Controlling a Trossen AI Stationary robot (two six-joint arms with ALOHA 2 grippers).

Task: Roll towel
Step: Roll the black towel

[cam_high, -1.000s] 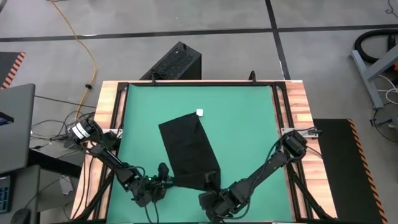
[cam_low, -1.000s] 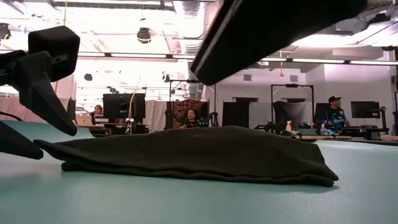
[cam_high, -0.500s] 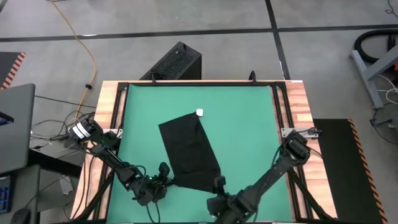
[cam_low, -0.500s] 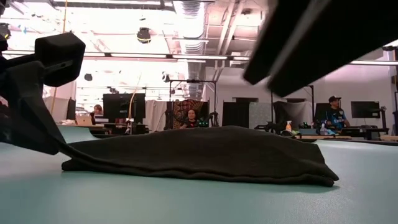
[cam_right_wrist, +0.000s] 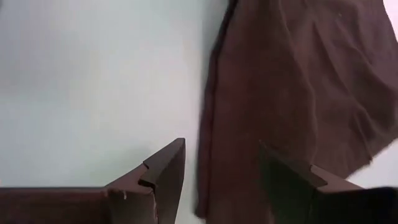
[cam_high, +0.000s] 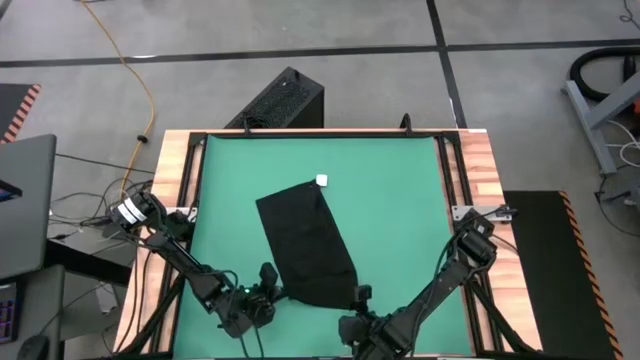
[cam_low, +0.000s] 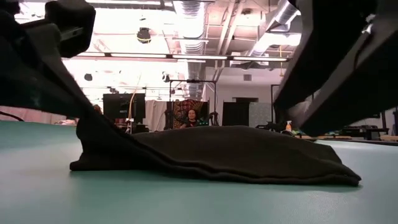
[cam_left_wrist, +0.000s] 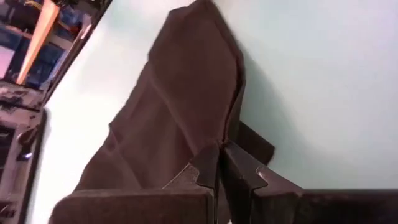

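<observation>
The towel [cam_high: 305,243] lay folded into a long black strip on the green mat [cam_high: 400,200], slanting across the mat's middle, with its small white tag [cam_high: 321,181] at the end farthest from my arms. Both grippers sat at the towel's near end. My left gripper [cam_high: 268,294] was at the near left corner with its fingers pinched flat on the cloth — in the left wrist view the two fingers met with towel fabric caught between them, and in the low view that corner was drawn up off the mat in a slack ramp. My right gripper [cam_right_wrist: 221,171] hovered at the near right corner, jaws wide, one finger over the cloth's edge and the other over bare mat, holding nothing.

I judged the towel soft and light: it draped and creased wherever it was lifted, so it would give no stiffness to push against. The layers looked likely to slide on each other and on the smooth mat, so a pull from one corner alone would probably skew the strip rather than turn it. The sensible hold was both corners of the near short edge — the left already had its corner, the right needed to close on its own — taking all the folded layers together, then turning the edge over toward the tag.
</observation>
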